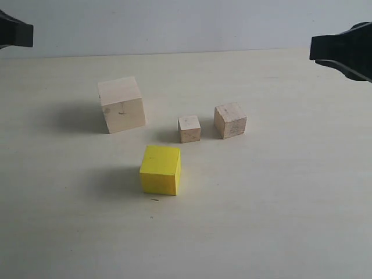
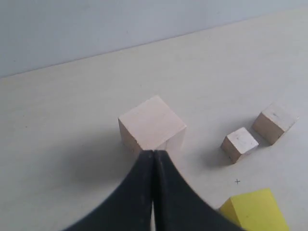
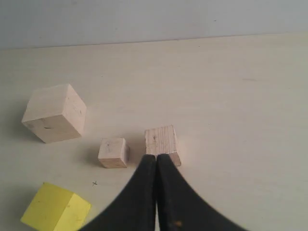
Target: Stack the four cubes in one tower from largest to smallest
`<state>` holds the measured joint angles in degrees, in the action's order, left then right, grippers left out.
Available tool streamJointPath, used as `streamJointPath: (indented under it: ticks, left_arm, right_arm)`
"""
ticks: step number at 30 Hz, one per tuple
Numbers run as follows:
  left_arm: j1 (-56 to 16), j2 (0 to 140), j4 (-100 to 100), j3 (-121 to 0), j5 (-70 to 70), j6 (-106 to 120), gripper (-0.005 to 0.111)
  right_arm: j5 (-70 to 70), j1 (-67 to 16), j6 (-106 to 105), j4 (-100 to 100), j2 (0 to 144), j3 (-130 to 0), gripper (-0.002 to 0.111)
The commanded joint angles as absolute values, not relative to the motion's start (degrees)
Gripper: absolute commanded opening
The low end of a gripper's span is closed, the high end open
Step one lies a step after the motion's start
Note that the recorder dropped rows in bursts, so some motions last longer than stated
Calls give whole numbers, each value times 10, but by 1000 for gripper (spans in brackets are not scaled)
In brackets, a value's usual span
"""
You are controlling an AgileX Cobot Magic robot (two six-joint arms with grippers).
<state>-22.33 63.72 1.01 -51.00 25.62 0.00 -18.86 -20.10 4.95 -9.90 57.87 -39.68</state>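
Pale tabletop (image 1: 279, 226), nothing stacked yet: first step pending.
Left tool (image 2: 153, 154) and right tool (image 3: 156, 157) pressed together, empty; next, likely, one spreads to set yellow cube (image 1: 160, 170), standing apart, on large cube (image 1: 121, 104).

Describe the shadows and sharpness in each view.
Exterior view: soft shadows fall left of the large cube and yellow cube; no glare. Left wrist view: the shut left end effector is a featureless dark silhouette. Right wrist view: right end effector likewise dark; large cube looks sharp.
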Motion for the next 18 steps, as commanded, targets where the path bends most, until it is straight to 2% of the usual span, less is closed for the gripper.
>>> streamJointPath:
  ticks: [1, 7, 12, 18]
  left_arm:
    - [-228, 667, 21, -514, 227, -4, 0]
    - [-228, 760, 21, -514, 215, -4, 0]
    - [-228, 832, 21, -517, 128, 15, 0]
    - [-228, 915, 21, -602, 121, -4, 1]
  right_arm:
    - [-161, -203, 47, -127, 580, -400, 0]
    - [-166, -203, 50, -146, 581, -400, 0]
    - [-187, -203, 60, -150, 581, -400, 0]
    - [-183, -203, 60, -150, 581, -400, 0]
